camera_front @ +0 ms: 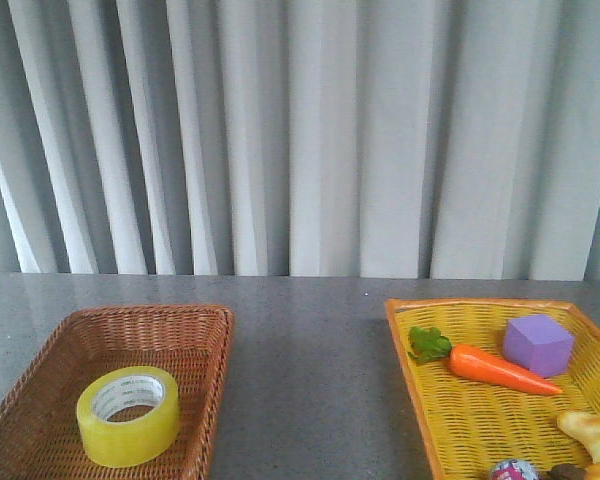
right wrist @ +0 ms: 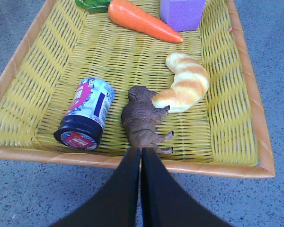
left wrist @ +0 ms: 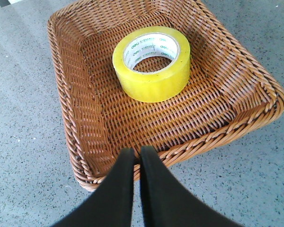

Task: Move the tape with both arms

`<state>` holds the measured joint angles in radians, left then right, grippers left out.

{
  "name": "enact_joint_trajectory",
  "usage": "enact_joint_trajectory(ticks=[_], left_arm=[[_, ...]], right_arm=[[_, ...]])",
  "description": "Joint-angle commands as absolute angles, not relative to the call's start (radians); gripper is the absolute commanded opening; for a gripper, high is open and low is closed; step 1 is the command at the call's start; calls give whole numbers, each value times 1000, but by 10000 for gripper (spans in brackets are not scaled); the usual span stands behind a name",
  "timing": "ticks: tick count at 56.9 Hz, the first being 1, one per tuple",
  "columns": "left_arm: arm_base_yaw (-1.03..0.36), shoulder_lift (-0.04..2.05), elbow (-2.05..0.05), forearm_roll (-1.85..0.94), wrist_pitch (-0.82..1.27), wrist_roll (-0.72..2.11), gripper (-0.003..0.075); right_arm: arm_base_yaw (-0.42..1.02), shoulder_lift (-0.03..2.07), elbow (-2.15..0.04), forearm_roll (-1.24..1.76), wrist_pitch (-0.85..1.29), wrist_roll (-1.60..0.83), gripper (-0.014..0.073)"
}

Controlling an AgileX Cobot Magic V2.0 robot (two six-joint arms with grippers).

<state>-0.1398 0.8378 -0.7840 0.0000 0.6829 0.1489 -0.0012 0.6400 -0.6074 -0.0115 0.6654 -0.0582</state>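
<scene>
The tape (camera_front: 128,415) is a yellow roll with a white printed core, lying flat in the brown wicker basket (camera_front: 190,325) at the front left. In the left wrist view the tape (left wrist: 151,63) sits mid-basket, and my left gripper (left wrist: 137,152) is shut and empty above the basket's near rim (left wrist: 189,149), well apart from the roll. My right gripper (right wrist: 141,151) is shut and empty above the near rim of the yellow basket (right wrist: 38,156). Neither arm shows in the front view.
The yellow basket (camera_front: 420,400) at the front right holds a carrot (camera_front: 500,370), a purple block (camera_front: 538,343), a croissant (right wrist: 184,85), a brown toy animal (right wrist: 142,120) and a lying can (right wrist: 87,113). Grey speckled table (camera_front: 310,360), curtain behind.
</scene>
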Motion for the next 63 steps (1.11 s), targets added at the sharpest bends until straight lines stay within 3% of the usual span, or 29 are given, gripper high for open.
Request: enact_joint_trajectory(ticks=[1,31,37,52,63], left_arm=[[-139,830,-807,-6,613,141,-6],[-139,785,-771,42,575,142,-7],[-139,660,-647,47,517,141,-7],[-59,255,-215,47,98,18,-7],[-41,56,-43,35,-25,9,-7]], right_arm=[[-6,638,-634,-18,601,-61,-8],[-6,638,-634,-18,601,-61,-8],[-6,638,-634,-21,601,-61,-8],[-6,638,-634,-19,601,-61,-8],[-6,638,-634,-19,601,-61,-8]])
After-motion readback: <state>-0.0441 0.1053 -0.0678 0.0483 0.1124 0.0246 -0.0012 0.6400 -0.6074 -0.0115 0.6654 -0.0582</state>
